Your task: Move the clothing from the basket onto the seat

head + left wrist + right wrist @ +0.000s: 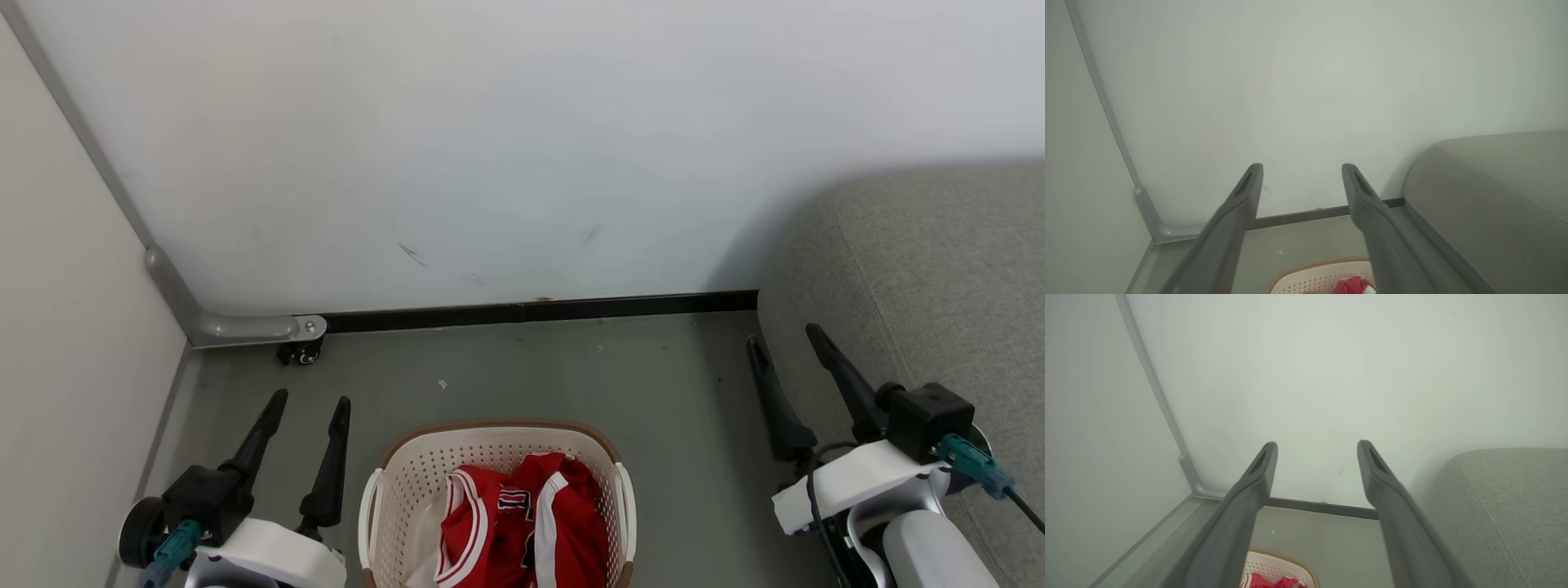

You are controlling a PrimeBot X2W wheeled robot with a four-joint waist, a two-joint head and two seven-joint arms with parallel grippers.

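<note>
– Clothing (522, 523) is the subject here. Where does it lie?
– Heaped in the basket, at the bottom centre of the head view. But take the room first: a pale wall (490, 147) runs across the background, with a black skirting strip (539, 310) along its foot.
– And the seat?
– The seat (939, 261), grey woven fabric with a rounded corner, stands against that wall on the robot's right. A stretch of grey floor (571, 367) separates it from the basket.
– Describe the basket.
– The basket (424, 478) is cream plastic with perforated sides and a brown rim, standing on the floor between the two arms. Red folds with white trim and a patch of dark lettering show inside it.
– What are the arms doing?
– The left gripper (312, 398) hangs just left of the basket, its fingers spread wide and holding nothing. The right gripper (781, 333) hovers at the seat's near edge, its fingers also parted wide and empty. Neither touches the basket.
– Anything smaller?
– A grey rail (245, 328) bends out of the left corner, with a small black caster (300, 354) under its end.
</note>
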